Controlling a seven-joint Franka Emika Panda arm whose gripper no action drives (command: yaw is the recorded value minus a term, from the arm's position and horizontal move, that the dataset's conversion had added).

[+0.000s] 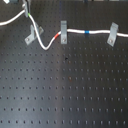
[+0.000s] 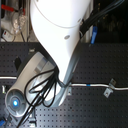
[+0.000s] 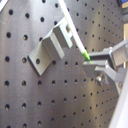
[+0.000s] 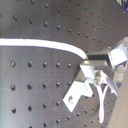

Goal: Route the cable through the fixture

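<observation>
White, thin and flexible, the cable [image 1: 75,32] runs across my black perforated bench [image 1: 65,85], passing two narrow grey clips [image 1: 63,32]. My tool [image 3: 97,64] pinches it shut at the green mark [image 3: 86,56], just beside the wide grey metal two-pronged fixture [image 3: 50,49].

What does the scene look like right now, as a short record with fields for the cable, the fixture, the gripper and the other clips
cable: white cable runs across the black perforated board, with red, blue and green marks
fixture: grey two-pronged fixture, cable lying at its prongs in the first wrist view
gripper: gripper shut on the cable at the green mark
other clips: two narrow grey clips along the cable in the first exterior view
</observation>
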